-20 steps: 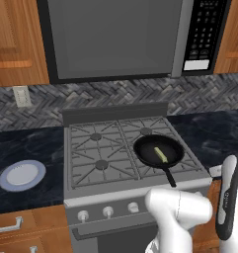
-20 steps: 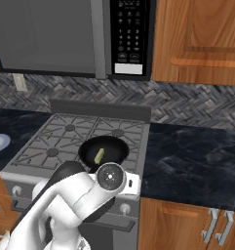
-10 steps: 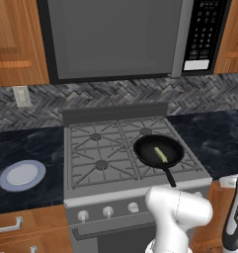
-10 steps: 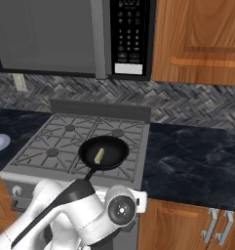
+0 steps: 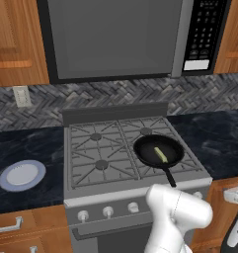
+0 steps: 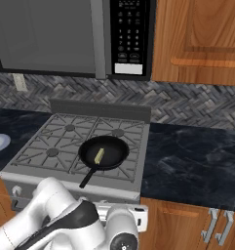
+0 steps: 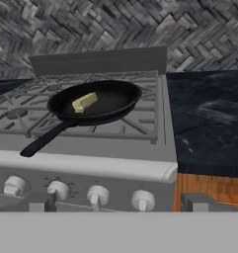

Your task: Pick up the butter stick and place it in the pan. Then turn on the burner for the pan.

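Now butter stick [image 7: 84, 102] lying in pan [image 7: 110, 99], pan on front-right grate, hand released, grasping nothing

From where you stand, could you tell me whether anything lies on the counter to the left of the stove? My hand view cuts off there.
Observer: Yes, a white plate with a blue rim lies flat on the dark counter, apart from the stove.
Operator: Thank you. What is mounted above the stove?
Observer: A microwave, its door shut and its keypad on the right.
Operator: And beside the microwave?
Observer: Wooden cabinets flank it on both sides.
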You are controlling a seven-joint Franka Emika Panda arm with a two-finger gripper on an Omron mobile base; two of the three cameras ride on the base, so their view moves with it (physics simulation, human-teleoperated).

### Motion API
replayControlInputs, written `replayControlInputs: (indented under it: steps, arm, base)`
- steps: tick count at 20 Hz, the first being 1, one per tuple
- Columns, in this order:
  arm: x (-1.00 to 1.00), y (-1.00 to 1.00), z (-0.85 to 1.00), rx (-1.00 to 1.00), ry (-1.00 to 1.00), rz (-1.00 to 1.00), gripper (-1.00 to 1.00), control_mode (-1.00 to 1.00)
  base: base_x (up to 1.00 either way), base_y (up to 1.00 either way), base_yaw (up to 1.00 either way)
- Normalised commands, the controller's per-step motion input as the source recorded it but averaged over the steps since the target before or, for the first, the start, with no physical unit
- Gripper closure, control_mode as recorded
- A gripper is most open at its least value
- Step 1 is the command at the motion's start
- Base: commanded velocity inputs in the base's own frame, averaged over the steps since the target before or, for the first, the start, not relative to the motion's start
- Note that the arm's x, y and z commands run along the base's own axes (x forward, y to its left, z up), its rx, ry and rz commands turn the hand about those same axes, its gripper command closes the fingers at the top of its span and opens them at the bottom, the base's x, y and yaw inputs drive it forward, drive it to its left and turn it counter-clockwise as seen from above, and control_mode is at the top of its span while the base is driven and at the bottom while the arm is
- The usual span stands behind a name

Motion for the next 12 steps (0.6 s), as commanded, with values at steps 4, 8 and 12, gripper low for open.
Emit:
replayControlInputs:
  steps: [4, 8, 12]
  arm:
    - [-0.09, 0.0, -0.11, 0.0, -0.11, 0.0, -1.0, -1.0]
    - [-0.04, 0.0, -0.12, 0.0, -0.09, 0.0, -1.0, -1.0]
    - [-0.03, 0.01, -0.02, 0.0, -0.09, 0.0, -1.0, -1.0]
  base:
    - [0.0, 0.0, 0.0]
    - [0.0, 0.0, 0.0]
    - [0.0, 0.0, 0.0]
